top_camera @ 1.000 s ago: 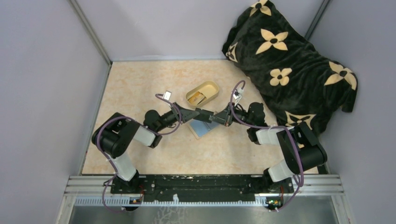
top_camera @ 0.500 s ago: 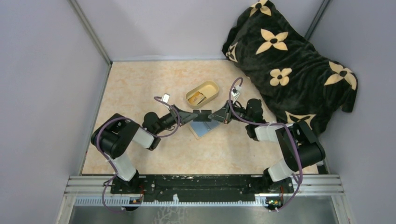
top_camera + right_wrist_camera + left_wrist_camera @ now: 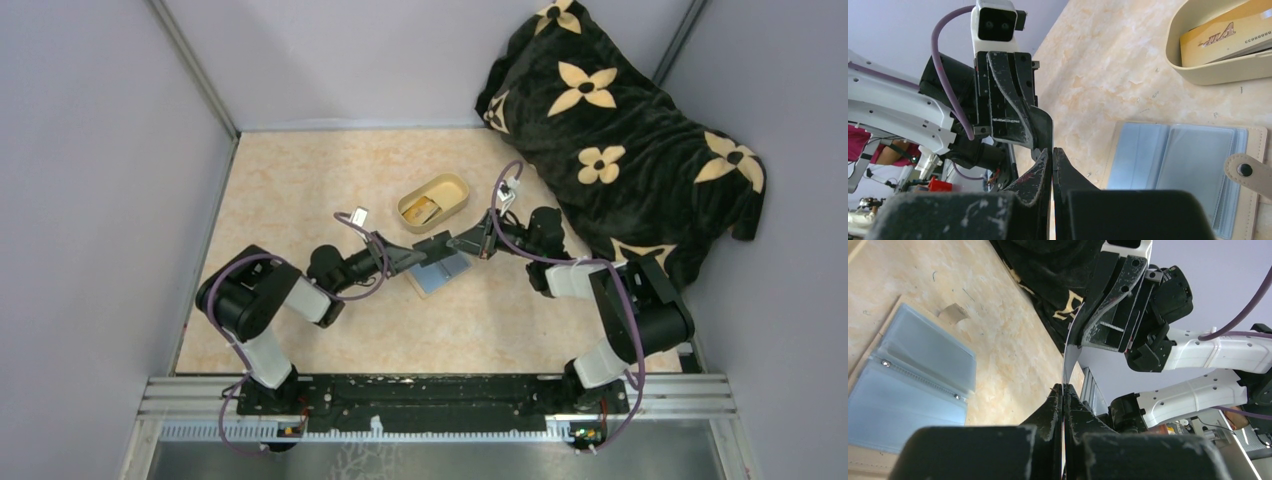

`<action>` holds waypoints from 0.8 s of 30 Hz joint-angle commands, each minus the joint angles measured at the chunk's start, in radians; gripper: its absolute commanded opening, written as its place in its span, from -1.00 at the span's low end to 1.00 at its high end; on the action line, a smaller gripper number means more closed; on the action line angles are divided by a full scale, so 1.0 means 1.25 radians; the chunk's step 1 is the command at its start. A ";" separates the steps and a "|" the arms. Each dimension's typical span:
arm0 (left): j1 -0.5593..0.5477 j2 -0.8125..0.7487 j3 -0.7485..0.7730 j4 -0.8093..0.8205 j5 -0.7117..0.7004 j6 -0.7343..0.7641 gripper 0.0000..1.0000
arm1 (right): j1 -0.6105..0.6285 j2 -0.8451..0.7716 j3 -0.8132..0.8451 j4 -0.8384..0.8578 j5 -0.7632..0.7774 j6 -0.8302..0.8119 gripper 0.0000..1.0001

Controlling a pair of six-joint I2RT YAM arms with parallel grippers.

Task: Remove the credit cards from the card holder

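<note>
A black credit card [image 3: 437, 245] hangs between my two grippers, well above the card holder. In the left wrist view it shows edge-on [image 3: 1071, 347] and bent. My left gripper [image 3: 424, 250] [image 3: 1063, 389] is shut on one end. My right gripper [image 3: 456, 242] [image 3: 1053, 151] is shut on the other end. The card holder [image 3: 441, 273] lies open on the table under them, blue-grey faces up [image 3: 913, 367] [image 3: 1188, 167], its tan tab [image 3: 1249, 170] to one side. I cannot tell if any card is left in its pockets.
An oval cream-yellow dish [image 3: 455, 190] [image 3: 1198, 75] stands just behind the card holder with a tan-gold card [image 3: 1223, 35] in it. A black blanket with cream flowers [image 3: 620, 140] fills the back right corner. Walls close in the left and back.
Both grippers stay shut on the black card. The pair has shifted slightly and the card has turned a little above the open card holder.
</note>
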 commanded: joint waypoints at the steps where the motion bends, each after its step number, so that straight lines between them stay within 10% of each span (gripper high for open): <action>1: -0.028 -0.001 -0.018 0.227 0.046 0.021 -1.00 | -0.006 0.010 0.051 0.115 0.026 0.009 -1.00; 7: -0.024 0.004 -0.011 0.228 0.035 0.027 -0.91 | -0.015 0.020 0.067 0.099 0.030 0.008 -1.00; 11: -0.006 -0.005 -0.013 0.227 0.019 0.016 0.00 | -0.027 0.034 0.107 0.054 0.029 -0.012 -1.00; 14: 0.022 -0.019 -0.017 0.227 0.018 0.003 0.31 | -0.036 0.057 0.155 0.005 0.027 -0.039 -1.00; 24: 0.089 -0.080 -0.056 0.227 0.059 0.021 0.38 | -0.092 0.269 0.438 -0.191 -0.028 -0.147 -1.00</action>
